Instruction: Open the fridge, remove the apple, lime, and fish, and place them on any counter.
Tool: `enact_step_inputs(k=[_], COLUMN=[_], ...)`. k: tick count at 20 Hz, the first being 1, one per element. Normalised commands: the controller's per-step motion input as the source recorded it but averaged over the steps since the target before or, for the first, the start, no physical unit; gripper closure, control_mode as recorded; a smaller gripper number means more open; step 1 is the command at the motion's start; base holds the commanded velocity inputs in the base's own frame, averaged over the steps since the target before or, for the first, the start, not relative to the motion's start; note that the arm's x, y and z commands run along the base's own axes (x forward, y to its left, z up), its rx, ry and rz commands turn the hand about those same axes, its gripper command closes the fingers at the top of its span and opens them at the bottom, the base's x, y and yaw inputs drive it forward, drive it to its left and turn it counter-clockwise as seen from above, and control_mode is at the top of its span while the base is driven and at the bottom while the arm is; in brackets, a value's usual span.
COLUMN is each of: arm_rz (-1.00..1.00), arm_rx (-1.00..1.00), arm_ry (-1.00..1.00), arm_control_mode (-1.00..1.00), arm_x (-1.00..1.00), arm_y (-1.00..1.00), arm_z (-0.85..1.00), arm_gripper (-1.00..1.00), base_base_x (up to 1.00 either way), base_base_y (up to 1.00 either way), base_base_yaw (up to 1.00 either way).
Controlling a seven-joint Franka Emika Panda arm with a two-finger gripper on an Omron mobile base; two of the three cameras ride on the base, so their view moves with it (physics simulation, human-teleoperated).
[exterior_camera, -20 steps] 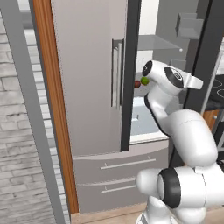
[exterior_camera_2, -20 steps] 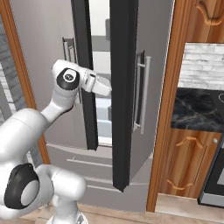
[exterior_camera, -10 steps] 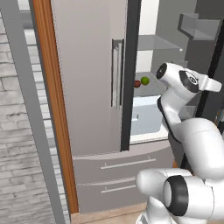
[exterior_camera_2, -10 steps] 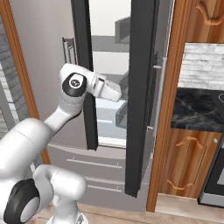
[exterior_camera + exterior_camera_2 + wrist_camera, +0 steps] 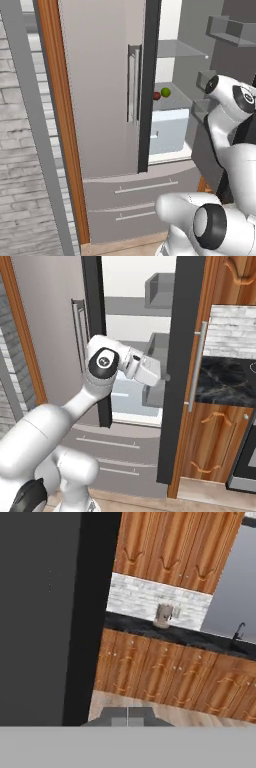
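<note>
On the grey fridge shelf, the small dark red round apple [image 5: 156, 95] and yellow-green lime [image 5: 165, 92] look light, firm, roll-prone; grasp across their middles. Gripper [image 5: 164, 377] is clenched, empty.

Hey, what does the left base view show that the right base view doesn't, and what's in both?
The left base view alone shows the apple and the lime side by side on a fridge shelf, above a pale drawer.

The right base view alone shows the black marble counter on wooden cabinets and the swung-out right door's bar handle, with the gripper against that door's inner side.

Both show the fridge with its left door shut, right door open, and two lower drawers.
</note>
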Motion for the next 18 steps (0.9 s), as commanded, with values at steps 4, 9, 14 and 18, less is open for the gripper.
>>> enact_step_inputs(k=[4,9,14,18], arm_rz=[0.17,0.46,0.72,0.56], arm_rx=[-0.07,0.04,0.11,0.05], arm_ry=[-0.29,0.01,0.31,0.30], arm_control_mode=[-1.00,-1.00,-1.00,-1.00], arm_x=[-0.24,0.00,0.01,0.28], arm_y=[0.93,1.00,0.87,0.58], arm_z=[0.28,0.21,0.01,0.00], arm_gripper=[1.00,1.00,1.00,1.00], base_base_x=[0.00,0.00,0.00,0.00], base_base_y=[0.00,0.00,0.00,0.00], base_base_yaw=[0.00,0.00,0.00,0.00])
